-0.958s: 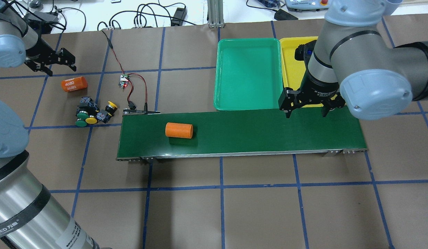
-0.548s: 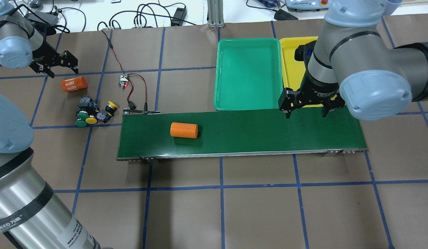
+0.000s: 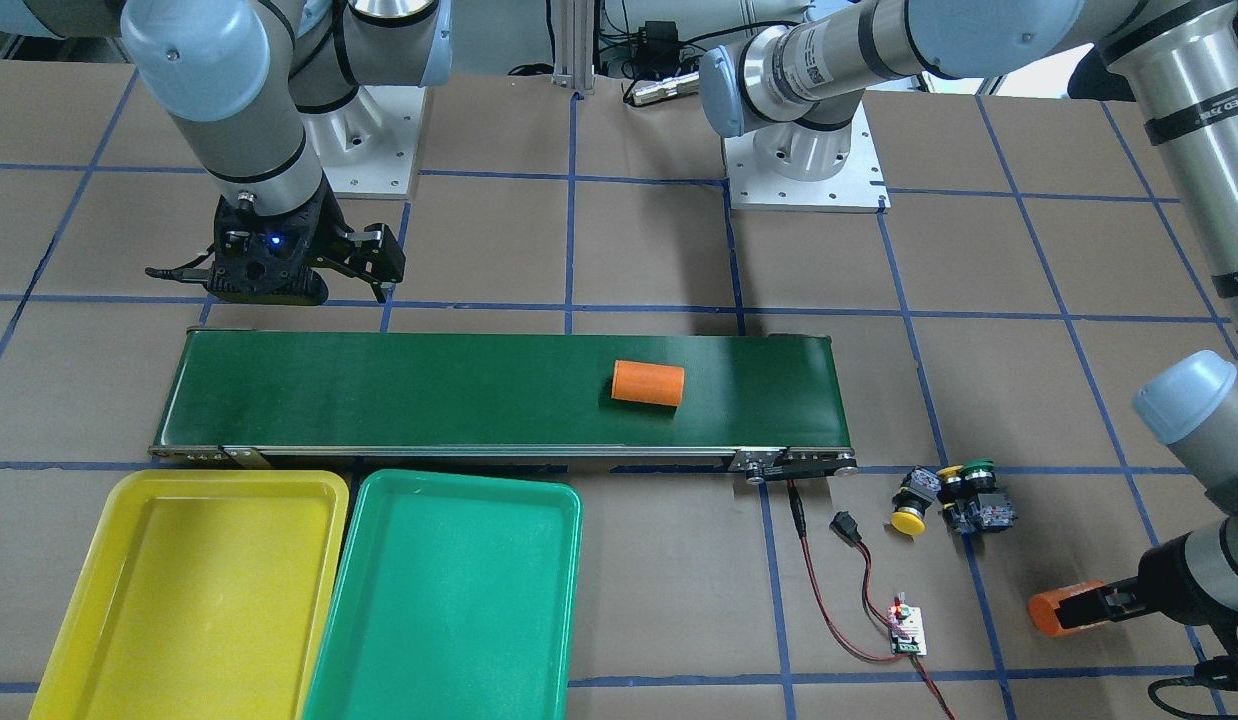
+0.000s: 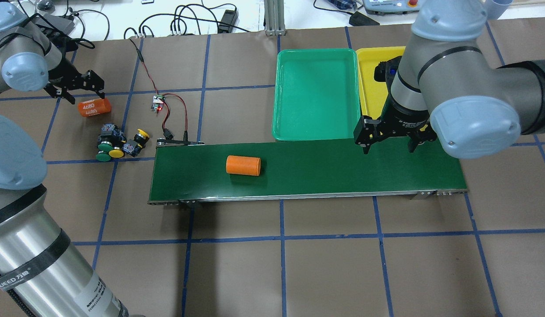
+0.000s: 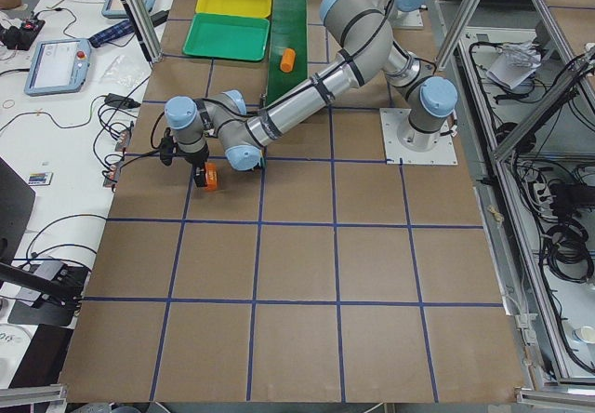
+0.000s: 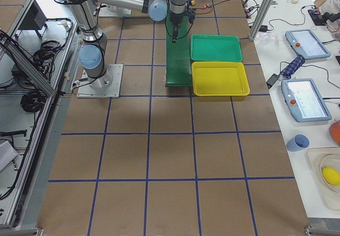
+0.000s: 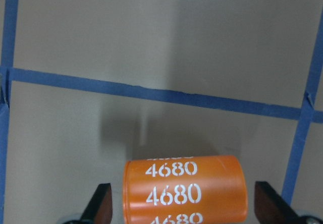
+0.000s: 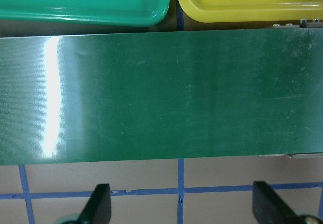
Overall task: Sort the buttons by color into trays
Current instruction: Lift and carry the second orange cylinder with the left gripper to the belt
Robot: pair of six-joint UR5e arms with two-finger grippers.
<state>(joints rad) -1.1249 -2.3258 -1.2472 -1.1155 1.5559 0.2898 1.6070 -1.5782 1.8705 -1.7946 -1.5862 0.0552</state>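
1. Closest to the robot, a long dark-green conveyor belt (image 4: 343,169) runs across the brown, blue-taped surface (image 4: 255,264). A plain orange cylinder (image 4: 243,165) rides on it toward its left end.
2. Over the belt's far edge, toward its right end, the right end effector (image 4: 388,149) hangs with its jaws wide apart and nothing between them.
3. Just off the belt's left end sit the four small push-button switches (image 4: 110,140), green and yellow round caps on black contact blocks. They are bunched together, with one yellow-capped switch (image 4: 142,132) on the side nearest the belt. None lies in a tray.
4. The switches look light and rigid. Their domed caps would likely slip, so the flat sides of a contact block offer the surer hold. The outlying yellow one seems easiest to single out.
5. Beyond them, toward the surface's far-left corner, the left end effector (image 4: 87,97) has its fingers spread either side of an orange cylinder marked 4680 (image 4: 94,107). Gaps show on both sides, and the cylinder is not a button.
6. At the far edge, right of centre, the green rectangular plastic tray (image 4: 316,92) and the yellow tray (image 4: 369,75) lie side by side.
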